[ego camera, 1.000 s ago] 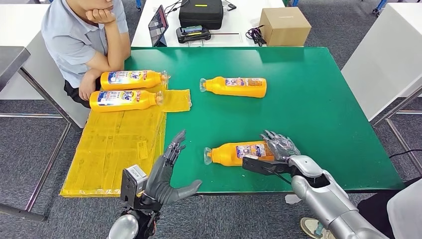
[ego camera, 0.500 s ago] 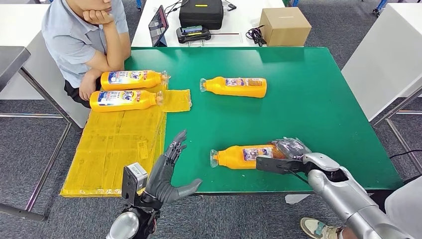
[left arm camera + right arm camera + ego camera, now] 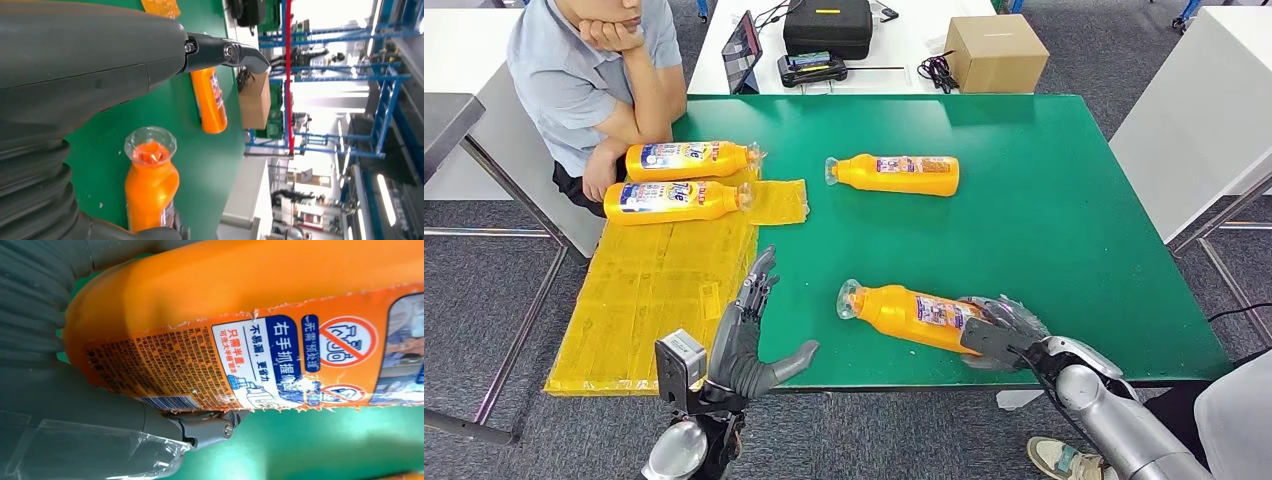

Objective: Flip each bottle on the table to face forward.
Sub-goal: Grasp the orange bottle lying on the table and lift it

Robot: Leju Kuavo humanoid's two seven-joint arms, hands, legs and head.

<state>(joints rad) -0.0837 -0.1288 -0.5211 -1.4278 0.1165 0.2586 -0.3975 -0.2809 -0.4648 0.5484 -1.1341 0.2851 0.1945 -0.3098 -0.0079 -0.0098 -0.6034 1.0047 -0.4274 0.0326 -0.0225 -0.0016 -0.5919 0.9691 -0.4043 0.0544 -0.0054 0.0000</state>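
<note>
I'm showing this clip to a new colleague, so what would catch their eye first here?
Probably the orange bottle near the front edge of the green table, gripped at its base by the right hand and lying at a slant. Next, the left hand, open and raised at the table's front edge, holding nothing. Then two bottles on the yellow sheet beside a seated person.

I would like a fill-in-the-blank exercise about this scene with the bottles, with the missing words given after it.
1. The right hand holds the base end of the near bottle, which is ____ in colour.
2. The left hand holds ____.
3. The number of bottles lying on the yellow sheet is ____.
4. The table has a ____ top.

Missing words: orange; nothing; two; green
</note>
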